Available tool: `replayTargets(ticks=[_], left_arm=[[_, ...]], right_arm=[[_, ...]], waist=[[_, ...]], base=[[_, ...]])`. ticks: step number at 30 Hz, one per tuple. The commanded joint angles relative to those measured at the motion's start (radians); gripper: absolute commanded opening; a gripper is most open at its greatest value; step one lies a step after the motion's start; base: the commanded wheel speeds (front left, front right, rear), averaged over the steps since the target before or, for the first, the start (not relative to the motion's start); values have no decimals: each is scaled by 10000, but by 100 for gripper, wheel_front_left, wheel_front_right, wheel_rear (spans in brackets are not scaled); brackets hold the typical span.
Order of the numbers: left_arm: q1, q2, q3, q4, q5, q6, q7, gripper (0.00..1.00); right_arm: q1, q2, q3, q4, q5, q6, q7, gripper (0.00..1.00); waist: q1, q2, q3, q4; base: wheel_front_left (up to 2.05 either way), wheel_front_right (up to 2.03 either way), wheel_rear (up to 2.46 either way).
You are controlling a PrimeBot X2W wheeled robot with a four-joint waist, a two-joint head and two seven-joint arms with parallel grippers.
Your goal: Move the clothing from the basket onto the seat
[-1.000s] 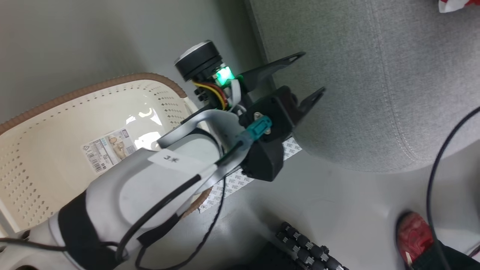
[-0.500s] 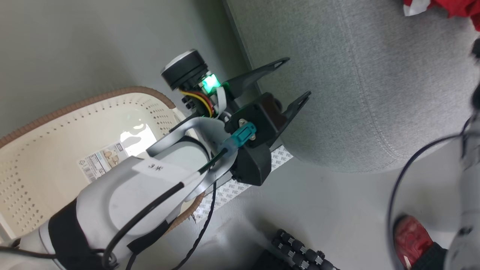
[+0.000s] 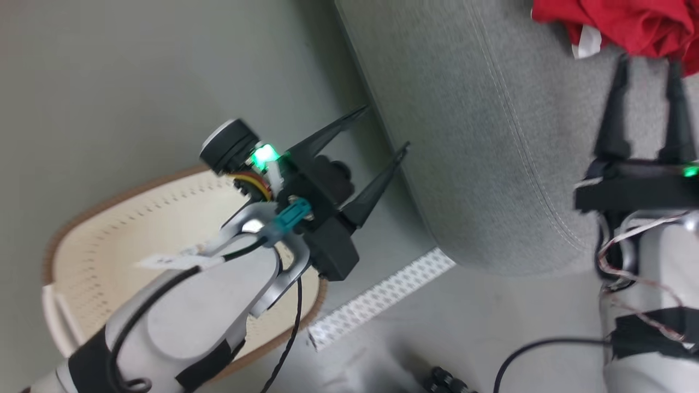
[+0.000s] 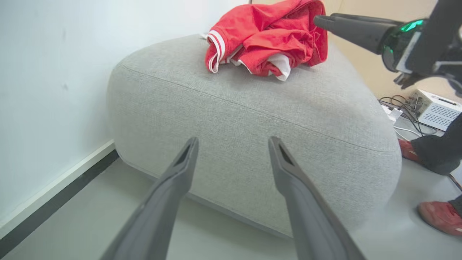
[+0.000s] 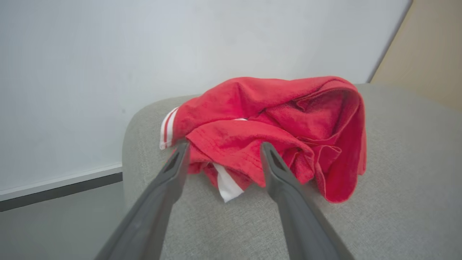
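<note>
The clothing (image 3: 617,22), a crumpled red garment with white trim, lies on top of the light-grey seat (image 3: 491,142). My right gripper (image 3: 647,63) is open, its fingertips just short of the garment. In the right wrist view the clothing (image 5: 274,133) rests on the seat (image 5: 397,180) beyond my open right gripper (image 5: 224,146), which holds nothing. The cream basket (image 3: 109,251) with its brown rim stands on the floor at the lower left, partly behind my left arm. My left gripper (image 3: 385,128) hangs open beside the seat's edge. The left wrist view shows the left gripper (image 4: 234,141), the seat (image 4: 252,119) and the clothing (image 4: 267,39).
A white patterned strip (image 3: 382,297) lies on the grey floor between basket and seat. A wall with a dark baseboard (image 4: 54,202) runs left of the seat. A person's red shoes (image 4: 438,216) and a white box (image 4: 436,108) with cables are at the seat's right.
The head camera has shifted. My right arm has come into its view at the right with open fingers near the red clothing. More of the clothing shows now.
</note>
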Motion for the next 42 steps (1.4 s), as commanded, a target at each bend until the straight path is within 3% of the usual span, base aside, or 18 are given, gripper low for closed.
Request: replayTargets(ticks=[1, 9, 16, 29, 37, 42], left_arm=[[327, -24, 74, 73, -189, 128, -219, 100], [1645, -133, 782, 538, -948, 890, -1404, 100], [3095, 208, 1667, 630, -1808, 1568, -2042, 100], [6928, 1328, 3614, -246, -2710, 2708, -2476, 100], [9426, 1183, 5399, -1691, -2192, 3355, -2470, 100], [10584, 805, 6554, -2395, -1829, 3168, -2472, 100]], right_arm=[[225, -83, 265, -165, -86, 1, -16, 100], [1060, -1374, 2490, -843, 505, 0, -16, 100], [1633, -2284, 3756, -781, 1324, -2, -16, 100], [3205, -1533, 4400, -338, 1173, -2, -16, 100], [4105, -1292, 4354, -179, 1249, -2, -16, 100], [4547, -1123, 4267, -187, 1280, -2, -16, 100]], waist=[[2, 1, -1009, 881], [2, 1, -2722, 2199], [2, 1, -3971, 3114], [2, 1, -6069, 3881], [2, 1, -7135, 4055], [2, 1, -7522, 4080]], base=[[0, 0, 0], [0, 0, 0], [0, 0, 0], [0, 0, 0], [0, 0, 0], [0, 0, 0]])
